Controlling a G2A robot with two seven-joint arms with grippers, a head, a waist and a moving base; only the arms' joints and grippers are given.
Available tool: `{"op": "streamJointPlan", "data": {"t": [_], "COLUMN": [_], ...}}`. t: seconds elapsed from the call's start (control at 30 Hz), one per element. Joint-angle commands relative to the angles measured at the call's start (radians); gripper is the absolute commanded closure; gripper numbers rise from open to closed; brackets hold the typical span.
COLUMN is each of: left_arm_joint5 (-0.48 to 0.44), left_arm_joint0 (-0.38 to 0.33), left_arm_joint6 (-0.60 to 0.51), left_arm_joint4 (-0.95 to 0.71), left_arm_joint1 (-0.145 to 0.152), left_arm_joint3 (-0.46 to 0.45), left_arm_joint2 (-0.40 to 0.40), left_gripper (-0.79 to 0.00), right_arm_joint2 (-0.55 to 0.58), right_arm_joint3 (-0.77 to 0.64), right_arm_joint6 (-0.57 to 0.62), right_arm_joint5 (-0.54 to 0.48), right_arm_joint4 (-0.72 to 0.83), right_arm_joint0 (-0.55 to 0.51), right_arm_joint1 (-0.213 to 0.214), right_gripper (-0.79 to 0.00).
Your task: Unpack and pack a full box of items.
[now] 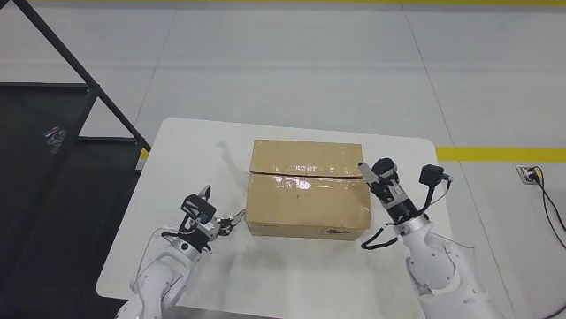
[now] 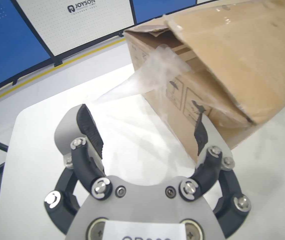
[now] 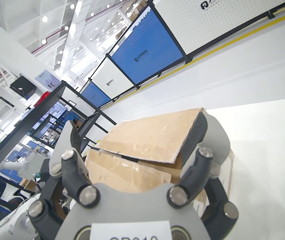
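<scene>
- Cardboard box (image 1: pixel 308 188) sat at the middle of the white surface (image 1: pixel 190 155), its long side running from 9 to 3 o'clock.
- Its top flaps (image 1: pixel 305 155) were closed but stood slightly lifted along the seam.
- We saw the left gripper (image 1: pixel 233 223) at about 8 o'clock from the box, low over the surface. Its jaws were spread wide with nothing between them.
- In the left wrist view, one pad (image 2: pixel 200 133) of that gripper lay just beside the box's 9 o'clock end wall.
- A strip of clear tape (image 2: pixel 155 76) hung loose from that end wall and tapered toward the left gripper. We could not tell whether it touched a finger.
- We saw the right gripper (image 1: pixel 370 172) at about 2 o'clock from the box's centre, at its far right top corner. Its jaws were also spread and gripped nothing.
- In the right wrist view, one pad (image 3: pixel 197 131) stood against the corner of the lifted far flap.
</scene>
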Motion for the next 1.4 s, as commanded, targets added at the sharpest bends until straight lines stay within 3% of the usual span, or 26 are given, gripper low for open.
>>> {"op": "streamJointPlan", "data": {"t": [0.0, 0.13, 0.4, 0.6, 0.9, 1.03, 1.2, 1.37], "left_arm_joint5": [0.021, 0.04, 0.075, 0.083, 0.085, 0.085, 0.066, 0.027], "left_arm_joint0": [0.009, 0.029, 0.058, 0.07, 0.071, 0.067, 0.052, -0.016], "left_arm_joint6": [-0.003, -0.001, 0.009, 0.015, 0.01, 0.006, -0.028, -0.053], "left_arm_joint4": [-0.012, -0.026, -0.052, -0.059, -0.065, -0.06, -0.037, -0.032], "left_arm_joint1": [0.001, 0.005, 0.011, 0.015, 0.015, 0.014, 0.013, 0.008], "left_arm_joint3": [0.002, 0.003, -0.006, -0.013, -0.008, -0.005, 0.005, 0.066], "left_arm_joint2": [-0.018, -0.049, -0.108, -0.136, -0.138, -0.129, -0.11, -0.067], "left_gripper": [-0.785, -0.785, -0.785, -0.785, -0.785, -0.785, -0.785, -0.785], "right_arm_joint2": [0.007, 0.019, 0.027, 0.026, 0.036, 0.045, 0.077, 0.089], "right_arm_joint3": [-0.014, -0.029, 0.035, 0.052, 0.048, 0.03, -0.024, -0.082], "right_arm_joint6": [0.006, 0.074, 0.305, 0.343, 0.405, 0.382, 0.201, 0.08], "right_arm_joint5": [-0.007, 0.029, -0.003, 0.005, -0.086, -0.083, -0.063, -0.054], "right_arm_joint4": [-0.019, -0.041, 0.046, 0.072, 0.104, 0.109, 0.113, 0.077], "right_arm_joint0": [-0.011, -0.017, 0.034, 0.041, 0.026, 0.008, -0.066, -0.13], "right_arm_joint1": [0.003, 0.009, 0.022, 0.026, 0.039, 0.043, 0.04, 0.038], "right_gripper": [-0.785, -0.785, -0.785, -0.785, -0.785, -0.785, -0.785, -0.785]}}
